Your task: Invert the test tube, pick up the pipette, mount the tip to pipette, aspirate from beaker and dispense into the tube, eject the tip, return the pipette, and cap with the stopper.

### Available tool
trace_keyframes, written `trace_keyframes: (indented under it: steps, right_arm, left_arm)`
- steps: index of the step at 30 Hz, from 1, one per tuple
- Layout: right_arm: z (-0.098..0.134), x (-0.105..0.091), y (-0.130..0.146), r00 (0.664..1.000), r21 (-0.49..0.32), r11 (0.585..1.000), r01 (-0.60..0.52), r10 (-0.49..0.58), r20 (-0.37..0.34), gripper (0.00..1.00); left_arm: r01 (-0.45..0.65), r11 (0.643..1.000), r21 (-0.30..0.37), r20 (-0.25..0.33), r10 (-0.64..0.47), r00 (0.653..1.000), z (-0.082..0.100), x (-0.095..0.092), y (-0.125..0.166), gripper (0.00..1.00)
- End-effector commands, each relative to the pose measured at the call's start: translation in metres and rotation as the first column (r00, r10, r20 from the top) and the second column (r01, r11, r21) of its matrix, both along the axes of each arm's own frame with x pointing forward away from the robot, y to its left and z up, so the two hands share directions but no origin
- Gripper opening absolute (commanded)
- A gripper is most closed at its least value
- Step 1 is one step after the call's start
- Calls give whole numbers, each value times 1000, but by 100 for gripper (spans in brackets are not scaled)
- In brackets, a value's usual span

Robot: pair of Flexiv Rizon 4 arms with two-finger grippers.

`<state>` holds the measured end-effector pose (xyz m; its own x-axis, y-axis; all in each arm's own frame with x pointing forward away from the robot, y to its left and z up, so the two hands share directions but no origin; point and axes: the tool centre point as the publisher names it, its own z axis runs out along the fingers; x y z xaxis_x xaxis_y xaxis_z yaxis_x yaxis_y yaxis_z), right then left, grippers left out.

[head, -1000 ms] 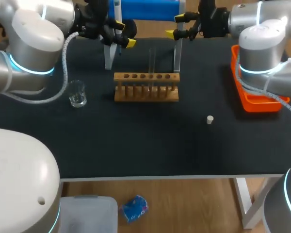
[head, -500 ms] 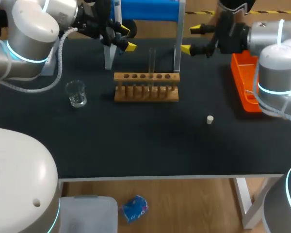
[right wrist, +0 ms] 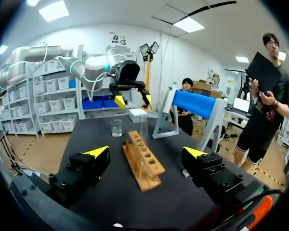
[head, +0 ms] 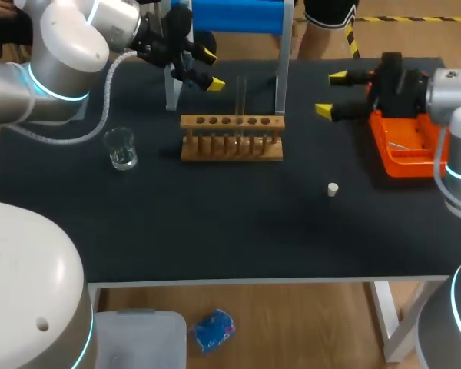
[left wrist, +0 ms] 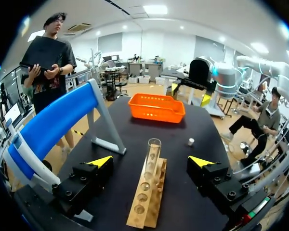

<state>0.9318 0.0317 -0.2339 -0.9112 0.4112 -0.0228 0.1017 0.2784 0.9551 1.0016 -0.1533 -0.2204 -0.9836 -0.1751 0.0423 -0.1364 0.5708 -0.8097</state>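
A clear test tube (head: pixel 240 95) stands upright in the wooden rack (head: pixel 231 138) at the table's back middle. My left gripper (head: pixel 211 69) hangs open just left of the tube, which lies ahead between its fingers in the left wrist view (left wrist: pixel 152 155). Open and holding nothing, my right gripper (head: pixel 331 94) sits right of the rack, beside the orange basket (head: pixel 403 157). A glass beaker (head: pixel 121 147) stands left of the rack. The small white stopper (head: pixel 333 189) lies on the mat in front of the right gripper. I cannot make out the pipette.
A blue-topped stand (head: pixel 230 17) on white legs rises behind the rack, close to my left gripper. The orange basket sits at the table's right edge. In the right wrist view the rack (right wrist: pixel 143 164) and beaker (right wrist: pixel 116 128) lie ahead of the gripper.
My right arm has swung away from the stand behind the rack, rightward and forward, to beside the orange basket. My left gripper has edged right, closer to the tube.
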Motion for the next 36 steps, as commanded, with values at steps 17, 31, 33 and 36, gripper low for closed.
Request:
trace_keyframes:
  steps: [17,31,33,36]
  right_arm:
    - [-17,-32,-20,994,-9,995,-100,99,-47,100]
    - [-28,-64,-22,1000,-97,995,-3,4,9,100]
    - [-34,-72,-26,1000,-98,995,6,-7,-5,100]
    - [-45,-82,-31,999,-106,994,25,-28,-30,100]
  left_arm:
    - [6,1000,27,-7,-6,1000,-2,6,-6,100]
    - [6,1000,27,-7,-6,1000,-2,6,-6,100]
    - [6,1000,27,-7,-6,1000,-2,6,-6,100]
    - [6,1000,27,-7,-6,1000,-2,6,-6,100]
